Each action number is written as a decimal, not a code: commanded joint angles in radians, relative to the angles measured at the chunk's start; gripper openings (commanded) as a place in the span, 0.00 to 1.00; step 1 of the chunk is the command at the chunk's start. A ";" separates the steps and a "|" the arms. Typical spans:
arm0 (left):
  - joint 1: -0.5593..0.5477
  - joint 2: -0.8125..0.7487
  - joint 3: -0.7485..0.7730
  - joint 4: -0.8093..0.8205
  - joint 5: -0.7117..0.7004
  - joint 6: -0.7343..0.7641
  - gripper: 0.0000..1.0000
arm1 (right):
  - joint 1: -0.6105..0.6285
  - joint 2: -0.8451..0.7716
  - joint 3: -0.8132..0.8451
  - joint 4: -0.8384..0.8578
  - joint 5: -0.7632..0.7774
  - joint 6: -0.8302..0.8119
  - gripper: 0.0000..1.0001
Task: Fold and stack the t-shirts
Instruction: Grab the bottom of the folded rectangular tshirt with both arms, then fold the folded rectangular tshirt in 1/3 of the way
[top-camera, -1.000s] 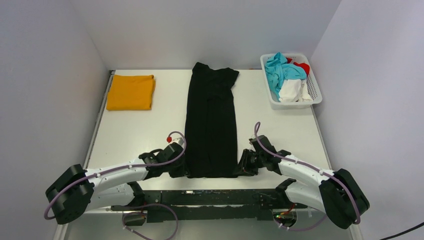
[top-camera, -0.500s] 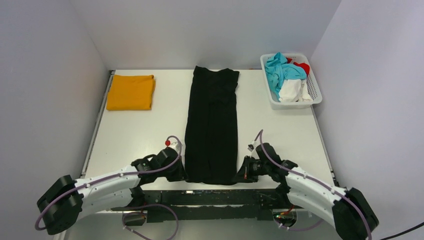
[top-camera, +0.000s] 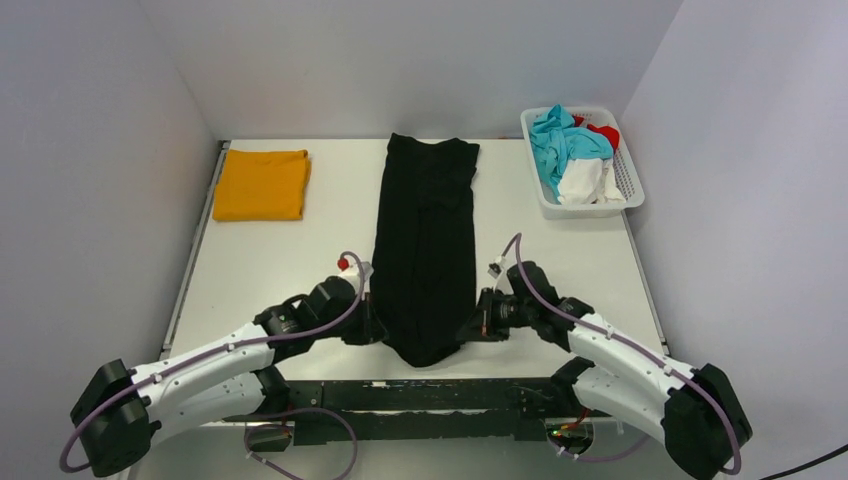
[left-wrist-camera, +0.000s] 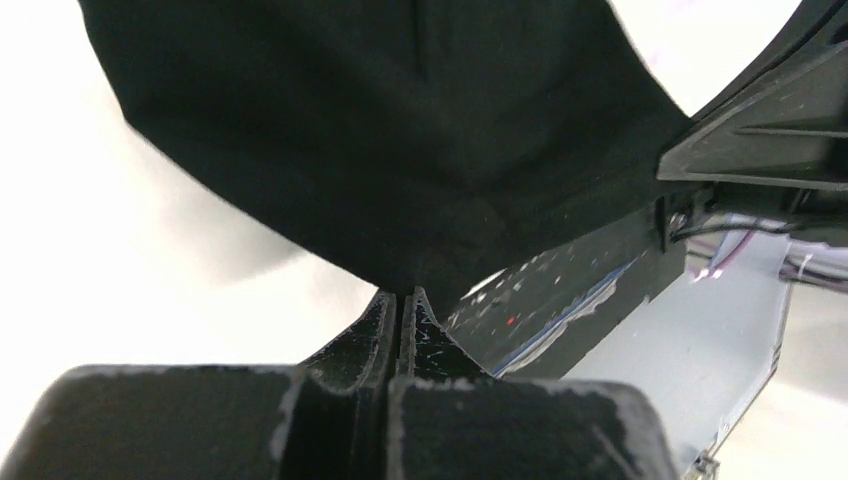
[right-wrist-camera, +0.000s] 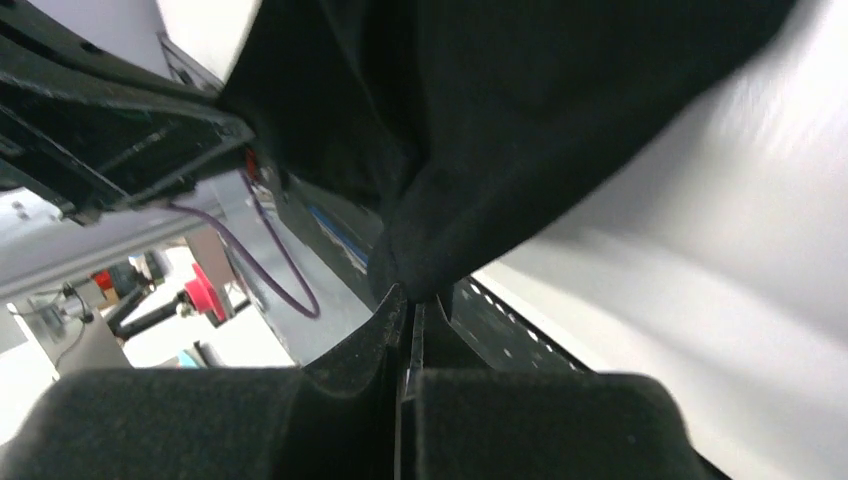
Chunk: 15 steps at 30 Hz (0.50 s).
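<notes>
A long black t-shirt (top-camera: 425, 235), folded into a narrow strip, runs from the table's back to its near edge. Its near end is lifted off the table and sags between my two grippers. My left gripper (top-camera: 372, 330) is shut on the near left corner of the black cloth (left-wrist-camera: 400, 150), pinched at the fingertips (left-wrist-camera: 402, 296). On the near right corner my right gripper (top-camera: 470, 328) is shut as well, with black cloth (right-wrist-camera: 520, 120) bunched above its tips (right-wrist-camera: 412, 298). A folded orange-yellow t-shirt (top-camera: 262, 184) lies flat at the back left.
A white lattice basket (top-camera: 630, 185) at the back right holds teal, white and red clothes. White walls close in the table on the left, back and right. The black rail with the arm bases (top-camera: 420, 395) runs along the near edge.
The right gripper has closed on the shirt's near right corner. Both grippers have risen and moved away from the near edge, lifting the black t-shirt's near end off the table.
</notes>
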 joint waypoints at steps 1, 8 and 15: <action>0.058 0.053 0.110 0.030 -0.042 0.088 0.00 | -0.050 0.075 0.126 0.042 0.036 -0.070 0.00; 0.238 0.173 0.247 0.123 -0.051 0.195 0.00 | -0.197 0.254 0.270 0.140 -0.023 -0.144 0.00; 0.374 0.404 0.436 0.185 -0.014 0.258 0.00 | -0.271 0.444 0.459 0.203 0.065 -0.178 0.00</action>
